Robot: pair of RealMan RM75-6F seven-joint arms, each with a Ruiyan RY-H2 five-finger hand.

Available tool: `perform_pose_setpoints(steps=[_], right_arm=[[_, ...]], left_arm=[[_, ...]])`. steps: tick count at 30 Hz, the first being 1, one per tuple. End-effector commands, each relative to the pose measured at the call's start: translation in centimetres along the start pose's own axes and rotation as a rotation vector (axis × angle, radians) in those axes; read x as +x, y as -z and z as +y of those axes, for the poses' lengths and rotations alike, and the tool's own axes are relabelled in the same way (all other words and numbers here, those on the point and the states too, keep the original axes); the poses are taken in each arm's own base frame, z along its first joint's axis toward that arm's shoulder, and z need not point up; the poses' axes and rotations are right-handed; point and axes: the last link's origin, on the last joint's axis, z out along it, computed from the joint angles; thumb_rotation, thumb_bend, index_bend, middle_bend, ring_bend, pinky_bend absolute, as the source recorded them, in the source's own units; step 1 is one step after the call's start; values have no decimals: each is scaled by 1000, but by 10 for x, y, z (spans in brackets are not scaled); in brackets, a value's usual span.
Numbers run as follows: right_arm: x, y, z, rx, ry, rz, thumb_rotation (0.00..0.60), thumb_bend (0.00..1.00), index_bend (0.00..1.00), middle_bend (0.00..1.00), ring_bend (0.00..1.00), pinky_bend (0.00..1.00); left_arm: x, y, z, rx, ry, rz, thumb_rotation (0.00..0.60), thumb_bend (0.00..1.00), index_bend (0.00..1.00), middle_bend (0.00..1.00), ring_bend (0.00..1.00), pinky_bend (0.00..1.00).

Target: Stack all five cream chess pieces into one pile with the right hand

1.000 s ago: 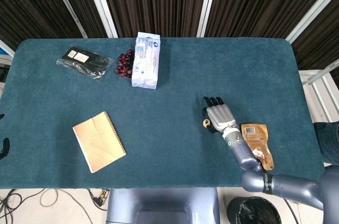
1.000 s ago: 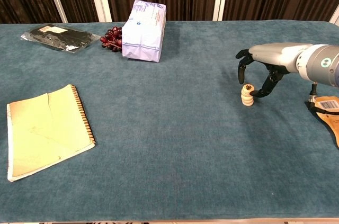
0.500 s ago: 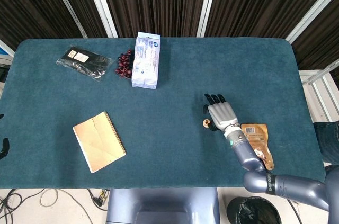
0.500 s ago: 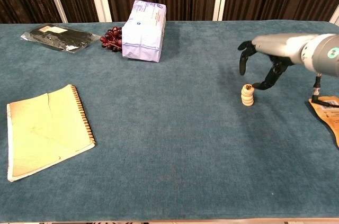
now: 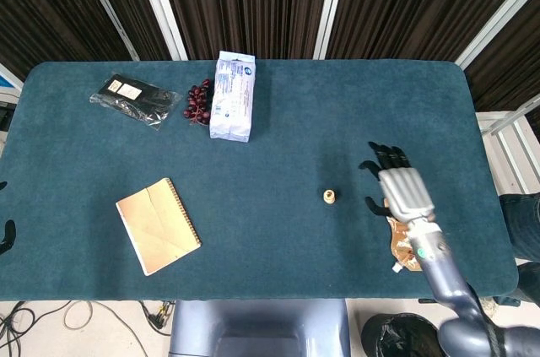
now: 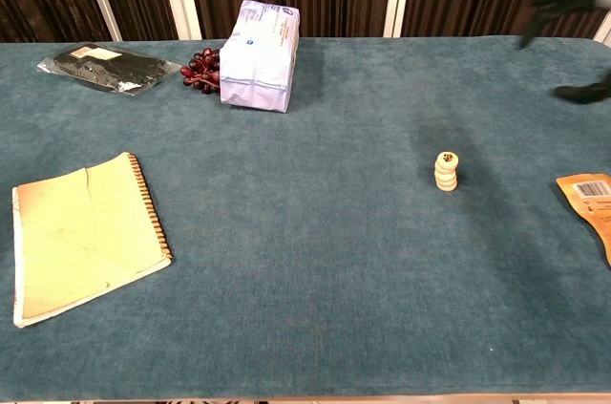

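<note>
The cream chess pieces stand as one small pile [image 5: 329,197] on the teal table, also seen in the chest view [image 6: 446,171] right of centre. My right hand [image 5: 402,187] hovers to the right of the pile, raised well above the table, fingers spread and holding nothing. Only its blurred dark fingertips [image 6: 570,3] show at the top right edge of the chest view. My left hand's dark fingertips show at the left edge of the head view.
A brown snack pouch [image 5: 403,243] lies under the right forearm near the table's right edge. A tan notebook [image 5: 157,224] lies front left. A white packet [image 5: 232,96], dark grapes [image 5: 198,102] and a black pouch [image 5: 135,99] lie at the back left.
My right hand has let go of the pile, lifting up and away to the right. The stacked pieces stay where they were.
</note>
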Motion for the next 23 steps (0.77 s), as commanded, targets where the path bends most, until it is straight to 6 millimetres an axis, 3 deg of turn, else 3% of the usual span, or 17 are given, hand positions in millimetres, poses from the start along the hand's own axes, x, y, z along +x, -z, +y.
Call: perform_pose_setpoints(steps=[1,5,10,14,23], right_arm=[[2,67,32,-41,-32,109,600,410,255,0,0,0],[-9,102,50,-103,-41,172,600,410,190,0,0,0],[-25,126,61,-121,-17,193,600,410,163,0,0,0],[-33,136,69,-127,31,225,600,411,162,0,0,0],[-36,136,73,-120,28,225,600,410,148,0,0,0]], left_arm=[[0,0,1,-2,-1,0,600,486,170,0,0,0],[0,2,2,-9,-2,3,600,486,157,0,0,0],[0,2,1,1,1,-3,600,486,150,0,0,0],[-1,2,1,-3,-5,-9,600,486,149,0,0,0],[-2,2,1,-11,-18,-12,600,486,151,0,0,0]])
